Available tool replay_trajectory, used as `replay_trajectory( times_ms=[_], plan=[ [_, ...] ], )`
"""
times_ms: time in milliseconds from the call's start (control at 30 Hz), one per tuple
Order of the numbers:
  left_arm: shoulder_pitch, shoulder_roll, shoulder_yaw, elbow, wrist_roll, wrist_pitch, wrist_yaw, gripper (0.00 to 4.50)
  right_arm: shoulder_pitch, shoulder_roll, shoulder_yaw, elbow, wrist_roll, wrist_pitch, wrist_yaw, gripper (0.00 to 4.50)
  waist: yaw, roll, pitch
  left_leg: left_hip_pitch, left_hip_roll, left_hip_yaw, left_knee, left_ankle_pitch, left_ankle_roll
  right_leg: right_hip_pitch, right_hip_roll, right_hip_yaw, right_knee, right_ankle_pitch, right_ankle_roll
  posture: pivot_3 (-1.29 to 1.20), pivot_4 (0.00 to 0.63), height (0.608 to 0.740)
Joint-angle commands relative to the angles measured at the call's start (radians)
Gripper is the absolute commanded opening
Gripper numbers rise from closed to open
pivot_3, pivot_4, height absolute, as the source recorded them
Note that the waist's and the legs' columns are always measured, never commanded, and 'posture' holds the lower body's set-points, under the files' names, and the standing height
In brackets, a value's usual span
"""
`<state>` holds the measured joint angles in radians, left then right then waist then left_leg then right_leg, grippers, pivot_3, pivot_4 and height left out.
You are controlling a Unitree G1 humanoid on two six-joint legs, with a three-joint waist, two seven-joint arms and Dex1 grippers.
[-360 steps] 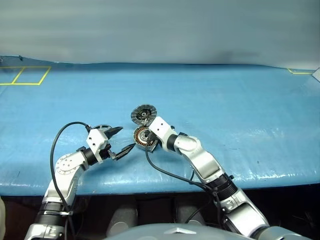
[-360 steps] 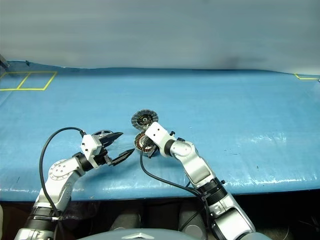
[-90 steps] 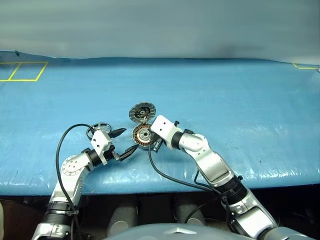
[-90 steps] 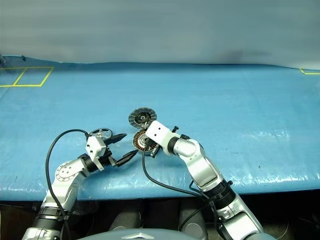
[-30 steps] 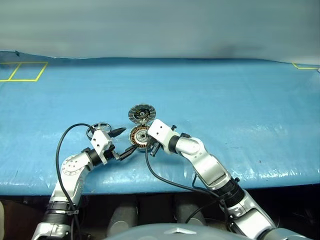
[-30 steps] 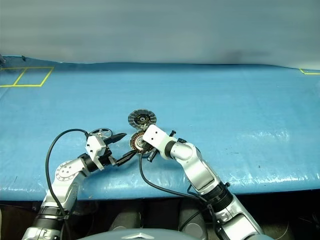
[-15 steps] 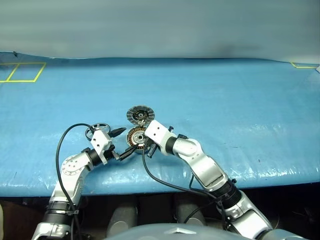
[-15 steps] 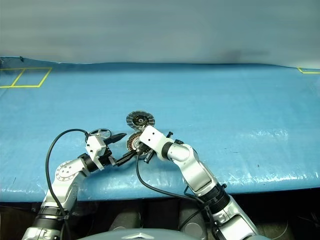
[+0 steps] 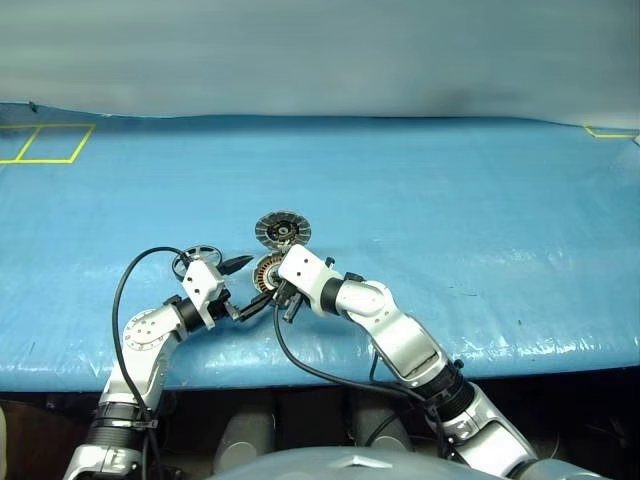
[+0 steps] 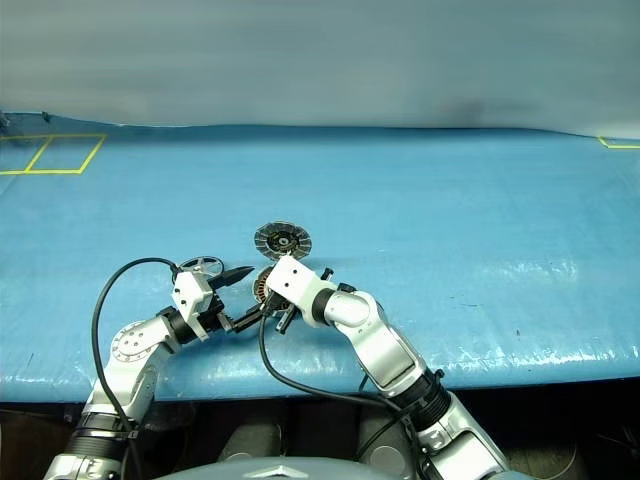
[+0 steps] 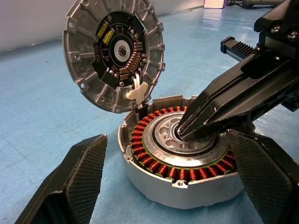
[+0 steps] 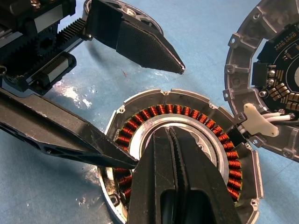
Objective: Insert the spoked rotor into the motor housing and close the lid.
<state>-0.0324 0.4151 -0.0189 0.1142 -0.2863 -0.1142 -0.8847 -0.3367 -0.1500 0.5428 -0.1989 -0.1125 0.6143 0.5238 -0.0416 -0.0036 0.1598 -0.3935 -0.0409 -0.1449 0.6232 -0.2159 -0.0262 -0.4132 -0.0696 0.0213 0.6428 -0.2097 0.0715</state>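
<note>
One motor housing [image 11: 180,161] sits open on the blue worktop [image 9: 480,200] near its front edge, its lid [image 11: 114,51] tilted up from the far rim. I see my right pincer [image 12: 170,135] pressed shut, its tips resting in the housing's grey centre, inside the copper ring. My left pincer [image 11: 168,182] is spread wide, one finger [image 11: 77,179] on each side of the housing; the lower one touches its rim in the right wrist view. The spoked rotor [image 9: 197,257] lies flat just behind my left wrist, apart from the housing. The worktop stretches bare to the right and back. The wrist views show the lid's circuit board and white connector; the head views show yellow tape squares [image 9: 45,143] at the far left.
</note>
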Motion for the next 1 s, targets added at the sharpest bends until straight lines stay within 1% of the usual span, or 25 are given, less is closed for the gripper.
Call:
replay_trajectory(
  times_ms=[33,300,700,1000],
  plan=[
    [-0.004,-0.003,0.001,-0.012,-0.005,-0.008,-0.003,4.46,-0.019,-0.011,-0.013,-0.049,-0.011,-0.011,-0.009,0.05,0.000,0.000,0.000,0.000,0.000,0.000,0.000,0.000,0.000,0.000,0.000,0.000,0.000,0.000,0.000,0.00,0.150,0.740],
    [-0.005,-0.006,-0.002,-0.009,-0.007,-0.006,-0.006,4.46,-0.042,-0.046,-0.037,-0.028,-0.016,-0.020,-0.008,0.05,0.001,0.000,0.000,0.000,0.000,0.000,0.000,0.000,0.000,0.000,0.000,0.000,0.000,0.000,0.000,0.00,0.150,0.740],
    [0.007,0.000,-0.004,-0.017,-0.010,0.009,-0.019,4.46,-0.019,-0.038,-0.015,0.006,-0.018,-0.025,-0.004,0.05,0.001,0.000,0.000,0.000,0.000,0.000,0.000,0.000,0.000,0.000,0.000,0.000,0.000,0.000,0.000,0.00,0.150,0.740],
    [0.030,0.029,-0.012,-0.025,0.005,0.039,-0.038,4.46,-0.014,-0.039,-0.025,-0.005,-0.017,-0.023,-0.011,0.05,0.002,0.000,0.000,0.000,0.000,0.000,0.000,0.000,0.000,0.000,0.000,0.000,0.000,0.000,-0.001,0.00,0.150,0.740]
  ],
)
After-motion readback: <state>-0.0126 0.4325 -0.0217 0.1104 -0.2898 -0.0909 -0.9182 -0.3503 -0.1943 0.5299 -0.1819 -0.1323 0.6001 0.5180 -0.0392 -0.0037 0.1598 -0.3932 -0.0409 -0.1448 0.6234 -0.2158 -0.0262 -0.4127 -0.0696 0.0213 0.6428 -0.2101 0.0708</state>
